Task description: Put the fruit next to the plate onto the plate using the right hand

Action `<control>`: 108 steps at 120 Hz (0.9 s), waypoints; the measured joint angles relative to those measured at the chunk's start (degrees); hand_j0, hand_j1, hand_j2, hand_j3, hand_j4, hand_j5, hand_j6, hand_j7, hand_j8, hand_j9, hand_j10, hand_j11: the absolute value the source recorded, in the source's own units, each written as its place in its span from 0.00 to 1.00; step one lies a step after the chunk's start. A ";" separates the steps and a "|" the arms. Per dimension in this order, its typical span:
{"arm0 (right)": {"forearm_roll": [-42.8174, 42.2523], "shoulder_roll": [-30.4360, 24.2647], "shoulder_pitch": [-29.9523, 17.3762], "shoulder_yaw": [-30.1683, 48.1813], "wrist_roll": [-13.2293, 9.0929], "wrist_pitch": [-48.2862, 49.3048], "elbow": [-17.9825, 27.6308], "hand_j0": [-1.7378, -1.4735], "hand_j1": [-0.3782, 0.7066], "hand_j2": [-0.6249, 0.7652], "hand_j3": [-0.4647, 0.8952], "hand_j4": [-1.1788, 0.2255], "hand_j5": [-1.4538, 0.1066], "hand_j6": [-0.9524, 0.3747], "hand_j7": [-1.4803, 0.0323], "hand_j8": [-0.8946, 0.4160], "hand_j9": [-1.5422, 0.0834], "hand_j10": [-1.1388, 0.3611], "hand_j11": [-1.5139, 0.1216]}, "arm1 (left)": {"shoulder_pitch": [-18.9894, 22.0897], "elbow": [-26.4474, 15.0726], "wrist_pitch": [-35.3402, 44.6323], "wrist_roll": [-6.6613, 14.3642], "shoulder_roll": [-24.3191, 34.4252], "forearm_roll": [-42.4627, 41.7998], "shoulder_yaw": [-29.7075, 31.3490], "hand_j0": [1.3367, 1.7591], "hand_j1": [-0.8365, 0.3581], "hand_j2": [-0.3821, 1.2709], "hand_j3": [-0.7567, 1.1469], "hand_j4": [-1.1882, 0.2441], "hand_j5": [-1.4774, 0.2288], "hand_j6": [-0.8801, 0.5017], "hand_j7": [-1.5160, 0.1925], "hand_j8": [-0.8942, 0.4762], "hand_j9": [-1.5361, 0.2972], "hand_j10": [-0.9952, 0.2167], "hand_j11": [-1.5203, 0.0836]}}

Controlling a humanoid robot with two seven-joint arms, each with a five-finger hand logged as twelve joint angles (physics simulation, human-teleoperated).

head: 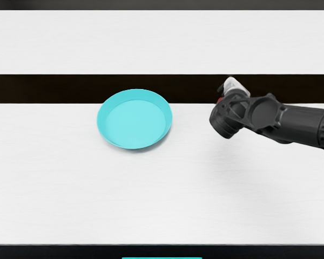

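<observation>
**Fruit Handling: Grip Point and Material Notes**

**Position.** The right hand [230,108] enters from the right edge and sits over the far part of the table [162,199]. It is to the right of the plate [101,120] and well apart from it. Only a small red sliver of the fruit [220,100] shows, at the hand's far-left edge; the hand hides the rest. The fruit therefore lies right of the plate, near the dark band [97,87] that crosses the scene. Nothing lies on the plate, so the transfer is not yet done. The left arm is out of view.

**Hand state.** The hand is seen from its back. This view does not show whether it is open, closed or gripping the fruit. It also does not show whether the fruit rests on the table or is lifted.

**Handling properties (judgement).** The kind of fruit cannot be identified. From the little that shows, it is probably small and light. A rounded, smooth skin is likely, so it may roll or slip under an off-centre squeeze. Moderate pressure should be enough; excess force could bruise it.

**Where to take hold.** Grasp around the widest part from above, with opposed contact on two sides and the grip centred on the fruit.

**Placement.** The plate is shallow with a raised rim. Release low over its flat centre so the rim contains any roll.
</observation>
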 joint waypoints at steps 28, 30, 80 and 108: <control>-0.06 0.86 -1.10 0.03 0.04 0.04 -1.72 0.31 0.56 0.41 0.34 0.48 0.52 0.34 0.55 0.37 0.55 0.43 0.52 | 0.00 0.00 0.00 0.00 0.00 0.00 0.00 0.76 0.76 0.26 0.40 0.67 0.69 0.47 0.71 0.48 0.67 0.63 0.76; -0.11 0.88 -1.14 0.04 0.04 0.06 -1.76 0.31 0.56 0.42 0.34 0.48 0.51 0.35 0.54 0.37 0.54 0.42 0.52 | 0.00 -0.01 0.00 0.00 0.00 0.00 0.00 0.76 0.76 0.26 0.40 0.67 0.69 0.47 0.71 0.48 0.67 0.63 0.76; 0.96 -0.13 4.03 0.17 0.00 0.10 4.19 0.31 0.59 0.60 0.34 0.41 0.40 0.33 0.45 0.37 0.44 0.40 0.42 | 0.00 -0.01 0.00 0.00 0.00 0.00 0.00 0.76 0.76 0.26 0.40 0.67 0.69 0.47 0.71 0.48 0.67 0.63 0.76; 12.35 -1.64 17.56 -0.59 -0.01 0.11 18.35 0.31 0.58 0.66 0.34 0.39 0.36 0.30 0.42 0.36 0.41 0.38 0.39 | 0.00 -0.01 0.00 0.00 0.00 0.00 0.00 0.76 0.76 0.26 0.40 0.67 0.69 0.47 0.71 0.48 0.67 0.63 0.76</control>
